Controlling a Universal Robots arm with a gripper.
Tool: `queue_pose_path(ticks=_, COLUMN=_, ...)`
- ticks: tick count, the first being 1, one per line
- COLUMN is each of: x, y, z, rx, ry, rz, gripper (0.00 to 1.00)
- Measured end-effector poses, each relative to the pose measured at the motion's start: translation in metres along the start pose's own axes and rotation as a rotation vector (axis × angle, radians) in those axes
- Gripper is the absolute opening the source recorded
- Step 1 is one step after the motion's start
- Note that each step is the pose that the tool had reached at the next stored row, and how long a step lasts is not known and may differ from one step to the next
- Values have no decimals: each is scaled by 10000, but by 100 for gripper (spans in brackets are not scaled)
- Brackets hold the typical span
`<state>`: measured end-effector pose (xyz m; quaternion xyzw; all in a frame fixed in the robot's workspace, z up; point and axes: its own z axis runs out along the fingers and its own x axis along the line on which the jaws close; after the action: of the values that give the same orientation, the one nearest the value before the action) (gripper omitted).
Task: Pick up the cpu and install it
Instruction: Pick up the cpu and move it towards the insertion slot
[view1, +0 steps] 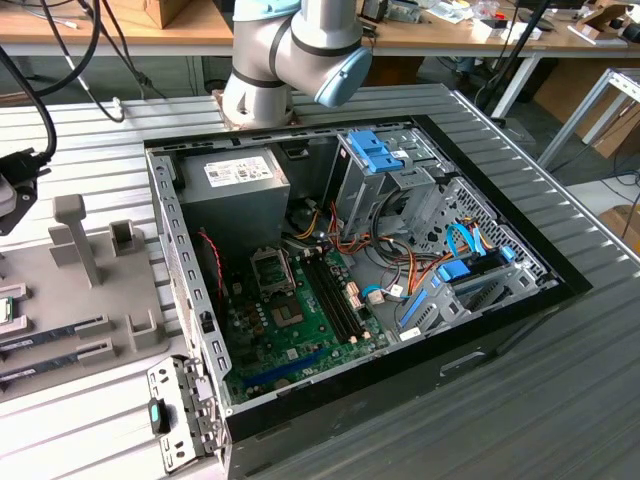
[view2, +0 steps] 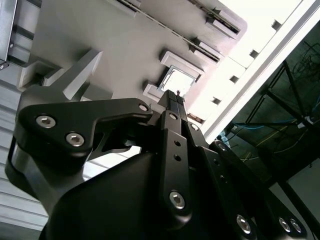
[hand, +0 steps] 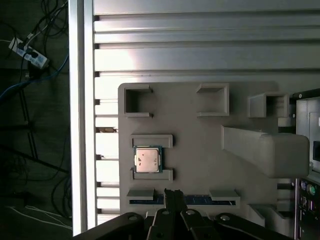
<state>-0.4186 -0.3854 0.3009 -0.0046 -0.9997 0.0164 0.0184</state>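
Observation:
The cpu (hand: 148, 159) is a small square chip with a silver top and green edge. It lies flat between two brackets of a grey parts holder (hand: 200, 145). In the second wrist view the cpu (view2: 178, 80) sits just past the fingertips. My gripper (hand: 172, 193) hovers above the holder, a short way from the chip, shut with nothing between its thin black fingers (view2: 170, 117). In the exterior view the cpu (view1: 5, 310) shows at the left edge. The black socket frame (view1: 270, 268) sits on the green motherboard (view1: 300, 320) inside the open computer case.
Memory sticks (view1: 55, 340) lie in slots of the holder beside the chip. A tall grey post (view1: 75, 235) rises from the holder. The case holds a power supply (view1: 235, 185), a drive cage (view1: 385, 175) and loose cables (view1: 400, 270). The ribbed metal table (view1: 560, 380) surrounds it.

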Motion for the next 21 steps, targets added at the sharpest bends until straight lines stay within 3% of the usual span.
queue_pose_path(ticks=21, x=3, y=60, z=64, rx=-37, ry=1, rz=-2, gripper=11)
